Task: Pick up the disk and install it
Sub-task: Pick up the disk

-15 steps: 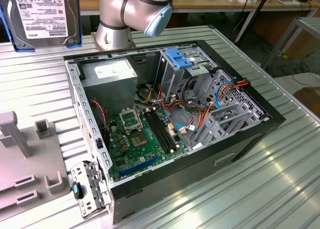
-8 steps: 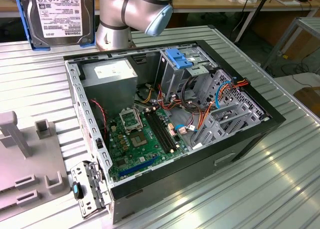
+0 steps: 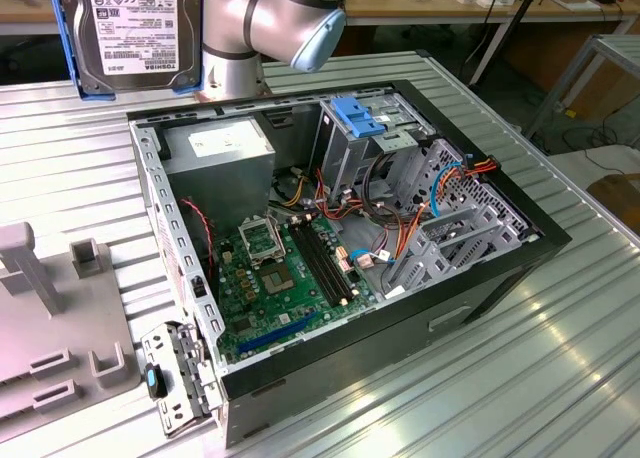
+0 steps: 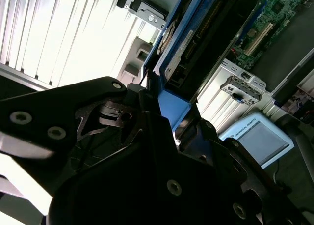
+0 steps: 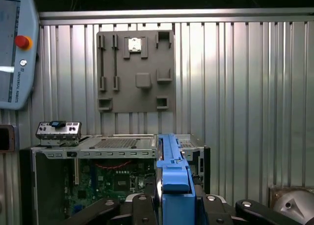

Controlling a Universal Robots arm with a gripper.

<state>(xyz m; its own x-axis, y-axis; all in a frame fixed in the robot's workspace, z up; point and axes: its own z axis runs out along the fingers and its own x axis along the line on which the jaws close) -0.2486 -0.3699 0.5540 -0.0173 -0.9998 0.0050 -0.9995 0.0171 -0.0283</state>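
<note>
Disk [image 3: 125, 33] pickup looks done and the install is left: in the exterior view it hangs above the table [image 3: 560, 378], outside the open case [image 3: 480, 298] and just beside the arm [image 3: 270, 18]. It stands on end there, long axis near vertical, label face toward the camera. In the second wrist view the gripper [image 4: 169, 117] is clamped narrow on its blue rail [image 4: 177, 107], the drive's length running straight out from the claw; in the first wrist view it sits edge-on between the fingers [image 5: 203, 210], pointing toward the case.
</note>
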